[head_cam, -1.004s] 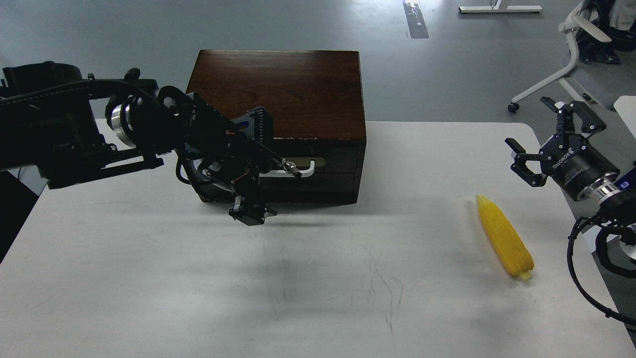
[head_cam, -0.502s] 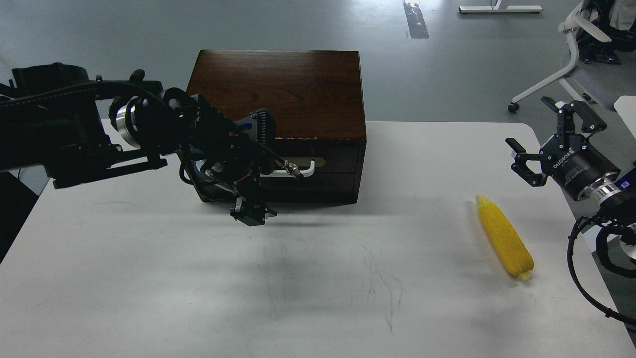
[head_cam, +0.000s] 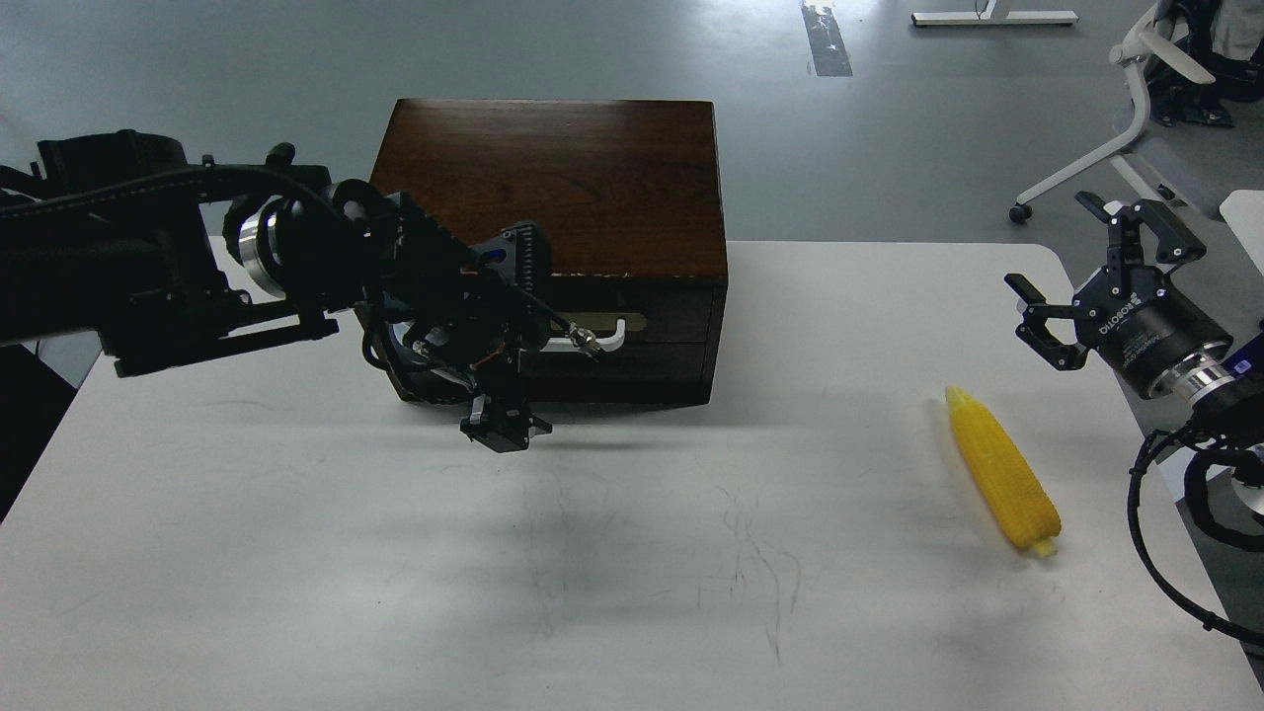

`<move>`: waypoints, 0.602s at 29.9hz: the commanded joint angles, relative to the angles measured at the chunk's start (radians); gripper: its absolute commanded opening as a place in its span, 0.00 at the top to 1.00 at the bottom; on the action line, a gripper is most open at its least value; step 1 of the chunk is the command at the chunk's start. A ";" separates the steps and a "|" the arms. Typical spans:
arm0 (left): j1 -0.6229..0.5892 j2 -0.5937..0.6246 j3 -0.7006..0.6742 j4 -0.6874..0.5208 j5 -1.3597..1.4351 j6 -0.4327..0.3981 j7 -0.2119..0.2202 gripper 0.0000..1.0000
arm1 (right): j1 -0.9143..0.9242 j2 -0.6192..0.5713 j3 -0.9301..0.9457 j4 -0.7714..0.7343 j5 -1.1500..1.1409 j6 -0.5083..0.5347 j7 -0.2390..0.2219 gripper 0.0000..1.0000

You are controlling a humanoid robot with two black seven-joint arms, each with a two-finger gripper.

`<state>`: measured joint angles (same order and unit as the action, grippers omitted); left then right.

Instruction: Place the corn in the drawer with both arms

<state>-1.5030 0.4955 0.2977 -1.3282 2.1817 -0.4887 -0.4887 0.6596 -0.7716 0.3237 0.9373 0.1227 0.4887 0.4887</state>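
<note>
Left gripper [head_cam: 499, 336] covers the shut drawer's [head_cam: 632, 326] front at 10 o'clock, its grip impossible to judge; right gripper [head_cam: 1091, 272] spreads wide at 3 o'clock above the corn [head_cam: 1002, 472].

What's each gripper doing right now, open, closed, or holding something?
Left gripper: in front of the drawer, state cannot be told.
Right gripper: open, empty, above the corn.
</note>
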 commanded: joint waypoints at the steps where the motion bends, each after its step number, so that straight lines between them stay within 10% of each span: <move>1: 0.009 0.000 0.000 -0.002 0.000 0.000 0.000 0.02 | 0.000 0.000 0.000 -0.002 0.000 0.000 0.000 0.00; 18: 0.004 0.005 -0.003 -0.101 0.000 0.000 0.000 0.02 | 0.000 0.002 0.000 -0.006 0.000 0.000 0.000 0.00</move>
<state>-1.4979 0.4993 0.2951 -1.4015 2.1817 -0.4890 -0.4883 0.6596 -0.7702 0.3237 0.9310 0.1227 0.4887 0.4887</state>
